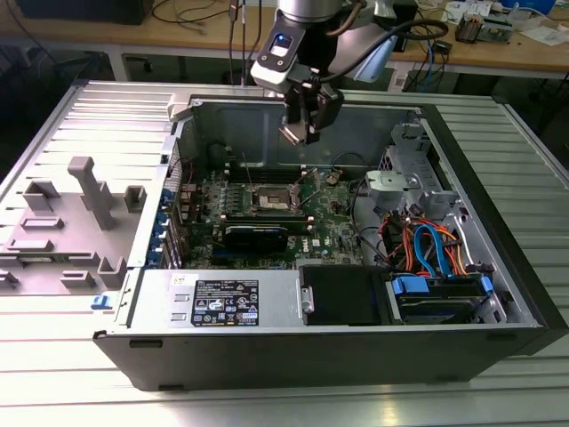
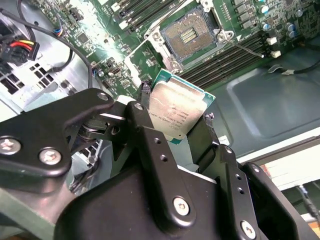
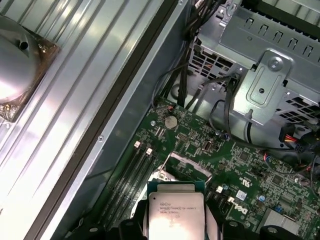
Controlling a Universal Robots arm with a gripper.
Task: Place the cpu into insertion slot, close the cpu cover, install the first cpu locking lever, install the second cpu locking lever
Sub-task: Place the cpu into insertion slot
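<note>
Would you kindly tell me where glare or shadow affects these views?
Second wrist view: glare whitens the motherboard near the insertion slot; the cpu shows a soft sheen. First wrist view: bright streaks on the ribbed table. Exterior view: the case interior lies in shade.

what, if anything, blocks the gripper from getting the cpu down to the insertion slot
Probably nothing: the gripper, shut on the cpu, hangs over the open case, and in the second wrist view the insertion slot lies bare, with no cable across it.
</note>
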